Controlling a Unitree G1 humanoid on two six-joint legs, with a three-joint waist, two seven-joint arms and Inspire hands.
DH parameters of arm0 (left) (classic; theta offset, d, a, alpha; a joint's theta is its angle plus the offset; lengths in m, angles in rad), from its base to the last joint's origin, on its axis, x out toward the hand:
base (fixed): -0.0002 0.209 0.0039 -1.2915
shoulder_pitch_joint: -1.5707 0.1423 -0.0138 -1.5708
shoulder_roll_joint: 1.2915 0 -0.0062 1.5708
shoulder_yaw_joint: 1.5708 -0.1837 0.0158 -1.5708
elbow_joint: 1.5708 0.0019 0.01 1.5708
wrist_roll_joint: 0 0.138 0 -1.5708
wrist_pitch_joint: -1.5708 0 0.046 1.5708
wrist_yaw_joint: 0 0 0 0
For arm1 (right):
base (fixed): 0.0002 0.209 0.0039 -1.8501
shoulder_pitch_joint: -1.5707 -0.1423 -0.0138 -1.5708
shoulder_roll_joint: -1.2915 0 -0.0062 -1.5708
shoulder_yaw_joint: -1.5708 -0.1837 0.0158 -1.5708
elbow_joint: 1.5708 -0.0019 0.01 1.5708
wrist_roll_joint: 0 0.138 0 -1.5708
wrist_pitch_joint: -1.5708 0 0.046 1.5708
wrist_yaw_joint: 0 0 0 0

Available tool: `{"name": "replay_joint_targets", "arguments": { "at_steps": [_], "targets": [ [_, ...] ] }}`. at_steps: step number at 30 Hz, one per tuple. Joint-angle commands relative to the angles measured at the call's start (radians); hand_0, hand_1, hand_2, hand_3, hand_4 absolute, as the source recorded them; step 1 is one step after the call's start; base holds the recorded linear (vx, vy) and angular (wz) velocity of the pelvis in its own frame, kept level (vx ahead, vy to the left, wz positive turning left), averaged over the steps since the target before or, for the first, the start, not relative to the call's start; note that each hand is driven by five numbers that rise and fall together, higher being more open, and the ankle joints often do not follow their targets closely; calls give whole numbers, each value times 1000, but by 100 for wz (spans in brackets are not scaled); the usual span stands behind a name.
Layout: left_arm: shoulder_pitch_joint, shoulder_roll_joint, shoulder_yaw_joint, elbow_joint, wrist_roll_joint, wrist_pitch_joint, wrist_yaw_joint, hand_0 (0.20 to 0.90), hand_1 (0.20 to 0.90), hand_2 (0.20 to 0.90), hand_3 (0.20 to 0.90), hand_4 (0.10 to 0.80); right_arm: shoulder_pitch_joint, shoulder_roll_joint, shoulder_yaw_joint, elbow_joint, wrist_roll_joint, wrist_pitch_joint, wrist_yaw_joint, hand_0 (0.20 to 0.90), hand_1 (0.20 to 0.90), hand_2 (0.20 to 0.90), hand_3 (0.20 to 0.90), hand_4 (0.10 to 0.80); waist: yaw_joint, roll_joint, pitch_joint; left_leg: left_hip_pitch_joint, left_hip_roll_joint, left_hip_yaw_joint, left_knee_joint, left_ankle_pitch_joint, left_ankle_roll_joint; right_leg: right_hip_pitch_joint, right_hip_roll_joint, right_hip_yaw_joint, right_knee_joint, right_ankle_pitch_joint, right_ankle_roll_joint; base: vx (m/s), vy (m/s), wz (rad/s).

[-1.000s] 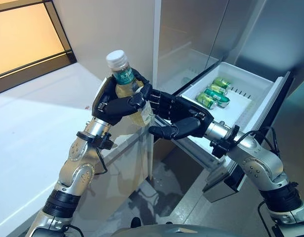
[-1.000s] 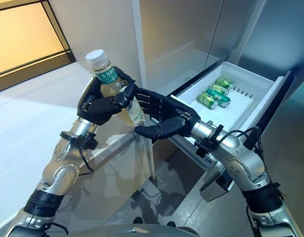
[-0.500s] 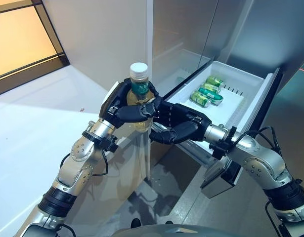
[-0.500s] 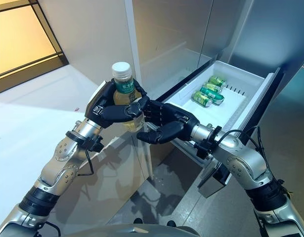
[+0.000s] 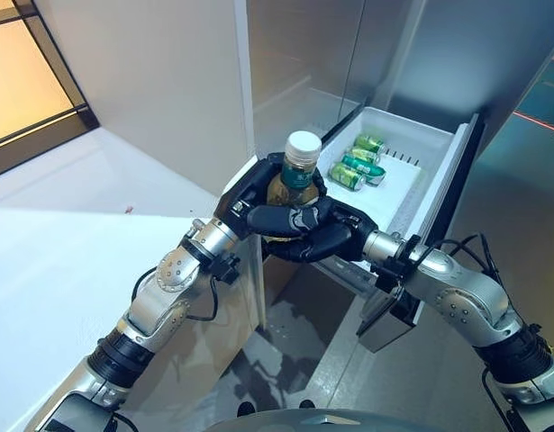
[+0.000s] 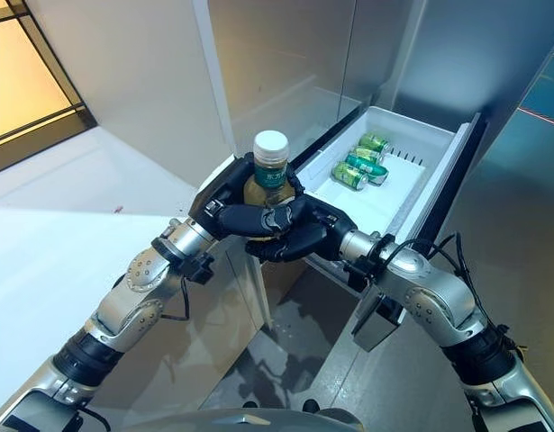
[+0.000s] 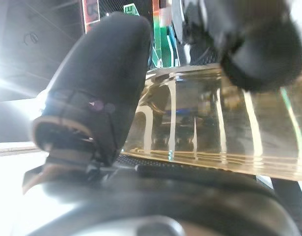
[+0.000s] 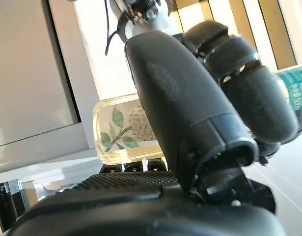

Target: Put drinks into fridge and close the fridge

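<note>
While both hands touch it—seemingly—bottle [image 5: 296, 175] stands upright.

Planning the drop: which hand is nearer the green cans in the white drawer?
Right hand, beside the drawer holding the cans; left hand grips the bottle's far side.

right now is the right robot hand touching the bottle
Touching: the right wrist view shows the right robot hand spread open at the bottle.

Two silver-grey segmented arms are seen, each ended by a black cuff and a dark left hand [image 5: 275, 214] or right hand [image 5: 335, 240] of glossy black fingers. Black cables are looped beside each wrist.
</note>
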Motion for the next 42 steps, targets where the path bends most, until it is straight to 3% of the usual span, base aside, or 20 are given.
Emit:
{"name": "replay_joint_targets", "arguments": {
  "at_steps": [1, 6, 7, 16, 23, 24, 25, 26, 37, 42],
  "targets": [
    [-217, -130, -35, -6, 23, -191, 50, 300, 300, 300, 200, 100, -186, 139, 29, -54, 127, -92, -16, 900, 900, 900, 900, 800, 14, -24, -108, 19, -19, 38, 2, -81, 27, -25, -5, -8, 4, 50, 42, 12, 6, -3],
    [-225, -163, -54, 7, 90, -212, 110, 300, 300, 300, 200, 100, -207, 167, 51, -45, 136, -77, -81, 900, 900, 900, 900, 800, 17, -26, -110, 16, -19, 37, 2, -81, 28, -27, -4, -8, 4, 49, 42, 4, 1, -2],
    [-226, -167, -56, 6, 102, -213, 115, 300, 300, 300, 200, 100, -208, 172, 52, -42, 140, -73, -92, 300, 300, 300, 200, 100, 17, -26, -110, 16, -19, 36, 2, -81, 28, -27, -4, -8, 4, 49, 41, 0, 0, 0],
    [-251, -179, -86, 11, 261, -291, 182, 300, 300, 300, 200, 100, -203, 206, 48, -4, 143, -79, -191, 300, 300, 300, 200, 100, 14, -27, -115, 13, -20, 30, 2, -82, 31, -30, 0, 0, 4, 49, 39, 0, 0, 0],
    [-293, -148, -110, -11, 450, -331, 261, 300, 300, 300, 200, 100, -235, 180, 1, 17, -80, -138, -242, 300, 300, 300, 200, 100, 6, -26, -118, 5, -20, 28, 2, -77, 31, -42, 3, 12, 4, 58, 39, 2, 0, -1],
    [-300, -144, -110, -13, 463, -333, 268, 331, 331, 331, 236, 136, -243, 178, -7, 24, -109, -149, -246, 300, 300, 300, 200, 100, 5, -26, -117, 5, -20, 28, 2, -78, 31, -42, 4, 13, 4, 58, 39, 4, -2, -4],
    [-304, -141, -111, -16, 470, -332, 274, 474, 474, 474, 403, 303, -249, 177, -12, 28, -118, -152, -251, 300, 300, 300, 200, 100, 5, -25, -117, 5, -20, 28, 2, -78, 31, -42, 4, 13, 4, 59, 39, 2, -3, -6],
    [-314, -136, -112, -23, 487, -339, 290, 900, 900, 900, 900, 800, -262, 177, -23, 33, -143, -165, -266, 300, 300, 300, 200, 100, 5, -25, -117, 5, -20, 27, 2, -78, 31, -41, 4, 14, 4, 58, 39, 3, -3, -7],
    [-307, -148, -83, -50, 428, -360, 304, 900, 900, 900, 900, 800, -336, 159, -127, 59, -356, -281, -387, 300, 300, 300, 200, 100, 12, -19, -113, 8, -21, 15, 2, -83, 31, -35, 5, 14, 4, 55, 36, 0, 0, -1],
    [-250, -164, -3, -87, 347, -355, 322, 900, 900, 900, 900, 800, -372, 95, -214, 120, -452, -339, -494, 300, 300, 300, 200, 100, 24, -23, -109, 8, -22, -4, 2, -86, 29, -33, 8, 13, 6, 55, 33, 0, 0, 0]
  ]
}}
